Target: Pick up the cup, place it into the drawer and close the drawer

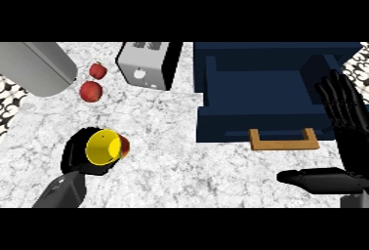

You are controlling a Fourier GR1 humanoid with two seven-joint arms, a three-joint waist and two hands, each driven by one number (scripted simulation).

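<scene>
A yellow cup [105,147] with a red outside lies tilted in my left hand [78,154], whose black fingers curl round it at the lower left of the marble counter. The dark blue drawer [259,93] stands pulled open at the upper right, with a wooden handle [284,140] on its front. My right hand [344,129] is open beside the drawer's right end, fingers straight and pointing up, thumb stretched out to the left below the handle.
A silver toaster [149,65] stands at the back, left of the drawer. Two red fruits [92,91] lie beside it. A large grey metal cylinder [37,68] occupies the back left corner.
</scene>
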